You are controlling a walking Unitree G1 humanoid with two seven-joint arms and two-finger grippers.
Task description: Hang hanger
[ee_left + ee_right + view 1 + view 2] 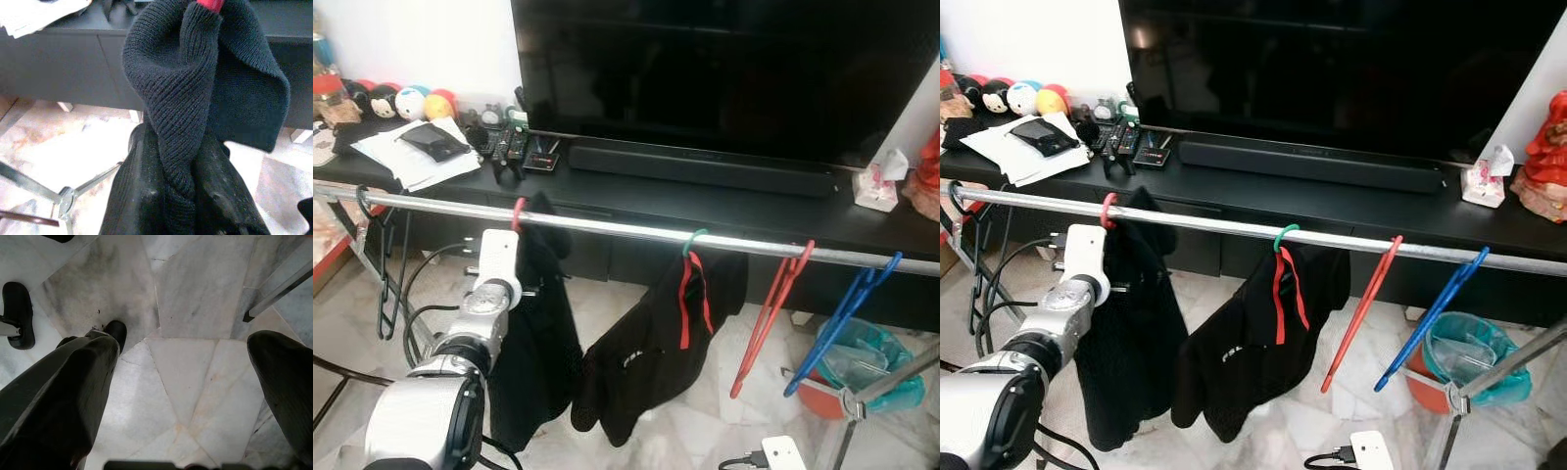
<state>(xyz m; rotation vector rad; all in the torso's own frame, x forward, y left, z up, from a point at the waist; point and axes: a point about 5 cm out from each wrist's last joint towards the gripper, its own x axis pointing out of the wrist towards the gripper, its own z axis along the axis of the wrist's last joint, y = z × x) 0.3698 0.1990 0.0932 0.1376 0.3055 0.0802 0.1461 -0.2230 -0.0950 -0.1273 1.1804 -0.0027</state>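
A red hanger (518, 213) carrying a black knit garment (536, 333) is hooked over the metal rail (607, 227) of a clothes rack. My left arm is raised beside it, and my left gripper (178, 196) is shut on a fold of the knit garment (195, 98) just below the hanger's neck. One black finger (139, 196) presses the cloth from each side. My right gripper (181, 391) hangs low and open over the marble floor, with nothing between its fingers (63, 391).
Further along the rail hang a green hanger with a black jacket (656, 343), an empty red hanger (771, 318), a blue hanger (842, 323) and, far left, a black hanger (386, 284). Behind are a dark TV stand (724, 206) and TV (724, 69). A teal bin (862, 367) stands at the right.
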